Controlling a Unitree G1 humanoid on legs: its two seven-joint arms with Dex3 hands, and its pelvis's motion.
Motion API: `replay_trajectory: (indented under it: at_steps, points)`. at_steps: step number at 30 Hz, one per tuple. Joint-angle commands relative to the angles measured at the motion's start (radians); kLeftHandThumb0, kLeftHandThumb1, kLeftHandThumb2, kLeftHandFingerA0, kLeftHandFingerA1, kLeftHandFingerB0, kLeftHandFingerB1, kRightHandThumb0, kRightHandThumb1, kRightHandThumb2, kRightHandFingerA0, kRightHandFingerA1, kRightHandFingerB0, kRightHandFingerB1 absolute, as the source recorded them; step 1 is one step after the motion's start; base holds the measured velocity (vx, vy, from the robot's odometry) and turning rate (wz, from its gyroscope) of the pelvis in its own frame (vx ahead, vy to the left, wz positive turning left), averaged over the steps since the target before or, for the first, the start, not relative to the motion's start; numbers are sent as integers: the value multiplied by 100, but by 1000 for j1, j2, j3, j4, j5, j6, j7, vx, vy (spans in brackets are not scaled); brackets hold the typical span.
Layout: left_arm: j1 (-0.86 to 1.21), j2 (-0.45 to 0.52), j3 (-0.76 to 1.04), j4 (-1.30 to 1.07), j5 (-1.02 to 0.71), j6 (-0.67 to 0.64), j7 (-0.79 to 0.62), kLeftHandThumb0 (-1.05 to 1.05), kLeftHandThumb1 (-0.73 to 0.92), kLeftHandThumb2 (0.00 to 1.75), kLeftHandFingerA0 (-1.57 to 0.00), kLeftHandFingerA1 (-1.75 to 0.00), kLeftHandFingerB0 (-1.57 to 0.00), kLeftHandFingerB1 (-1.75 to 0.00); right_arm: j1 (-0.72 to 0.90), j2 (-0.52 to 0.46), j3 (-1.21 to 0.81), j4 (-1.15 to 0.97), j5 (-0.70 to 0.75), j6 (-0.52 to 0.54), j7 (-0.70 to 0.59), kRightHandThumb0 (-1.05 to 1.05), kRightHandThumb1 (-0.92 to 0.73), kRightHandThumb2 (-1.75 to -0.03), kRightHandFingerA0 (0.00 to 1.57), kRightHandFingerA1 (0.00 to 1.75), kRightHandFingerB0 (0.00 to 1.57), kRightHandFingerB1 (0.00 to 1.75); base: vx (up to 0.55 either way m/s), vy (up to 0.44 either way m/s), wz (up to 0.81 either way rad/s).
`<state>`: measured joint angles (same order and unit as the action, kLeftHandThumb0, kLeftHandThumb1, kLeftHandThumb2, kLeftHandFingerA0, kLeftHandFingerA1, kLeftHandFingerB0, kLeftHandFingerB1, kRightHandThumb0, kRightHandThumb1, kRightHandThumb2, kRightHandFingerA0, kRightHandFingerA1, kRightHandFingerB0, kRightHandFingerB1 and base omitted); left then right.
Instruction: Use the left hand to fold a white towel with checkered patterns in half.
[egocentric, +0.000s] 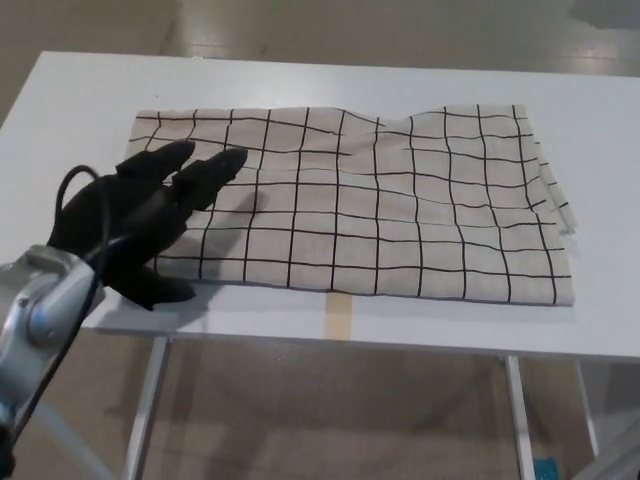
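Head view shows your left hand (135, 225) empty, fingers spread over the towel's (380, 205) left end; the towel lies flat on the tabletop (600, 120). Pinch that left edge, lift clear, and carry it squarely across to the right edge.

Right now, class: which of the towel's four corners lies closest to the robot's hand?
The near-left corner of the towel, beside the open left hand; the other three lie farther off.
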<state>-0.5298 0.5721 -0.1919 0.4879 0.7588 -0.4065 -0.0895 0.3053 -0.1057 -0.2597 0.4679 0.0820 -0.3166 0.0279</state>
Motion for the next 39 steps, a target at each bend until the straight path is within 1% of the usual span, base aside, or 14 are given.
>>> replay_trajectory:
  at_steps: [1,3,11,12,14,21,29,39]
  points:
    - [-63,18,-52,87,61,55,63,-26,46,53,0,0,0,0,11,0,-3,-9,1,-11,-7,-41,-62,-59,36,40,36,34,0,0,0]
    - [-116,14,-83,165,82,77,86,-27,46,53,0,0,0,0,11,2,-6,-2,8,-18,-3,-41,-62,-59,36,40,37,34,0,0,0]
    - [-150,10,-135,227,83,113,118,-28,46,54,0,0,0,0,6,-3,-6,8,13,-15,2,-41,-62,-59,36,40,37,34,0,0,0]
    - [-150,11,-138,233,84,110,125,-25,45,56,0,0,0,0,8,-3,-6,4,13,-12,1,-41,-62,-59,36,40,37,35,0,0,0]
    - [-151,13,-148,246,84,106,139,-28,46,54,0,0,0,0,11,-2,-6,-4,12,-5,0,-40,-62,-59,36,40,37,35,0,0,0]
    - [-175,-2,-190,320,91,112,180,-27,47,54,0,0,0,0,25,6,-7,9,11,-34,-4,-40,-62,-59,36,40,37,35,0,0,0]
    - [-171,-24,-230,355,96,122,235,-25,46,56,0,0,0,0,33,8,-4,3,15,-38,1,-40,-63,-59,36,40,37,35,0,0,0]
    - [-179,-49,-276,404,97,121,264,-26,47,56,0,0,0,0,28,5,-9,8,19,-32,2,-39,-63,-59,35,39,38,36,0,0,0]
